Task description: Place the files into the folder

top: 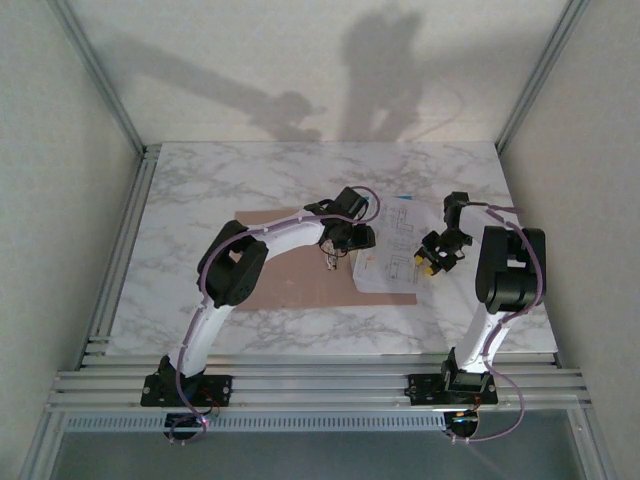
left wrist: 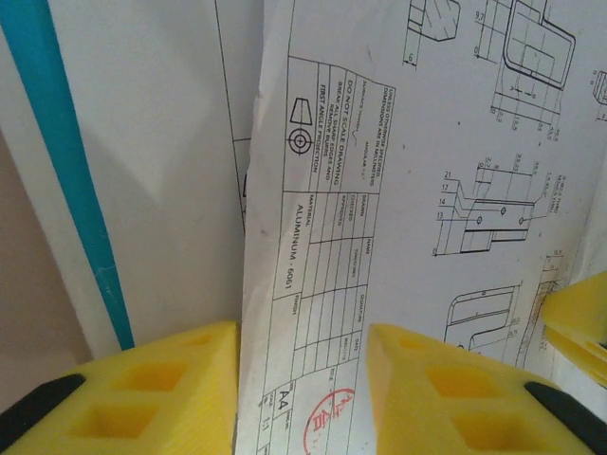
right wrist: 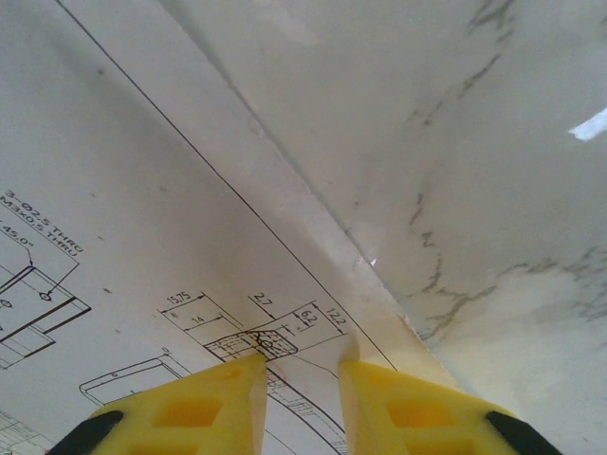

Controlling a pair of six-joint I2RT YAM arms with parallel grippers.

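Observation:
The tan folder lies flat at mid-table. The files, white printed sheets, lie fanned over its right end, with a strip of the cyan sheet at their far edge. My left gripper is down at the files' left edge. In its wrist view, the jaws stand apart over a drawing sheet, beside the cyan sheet and the folder. My right gripper sits at the files' right edge. Its fingertips rest a little apart on a sheet, with paper puckered between them.
The marble table is walled by white panels and aluminium posts. Rails run along its near edge by the arm bases. Bare marble shows right of the sheet's slightly raised edge.

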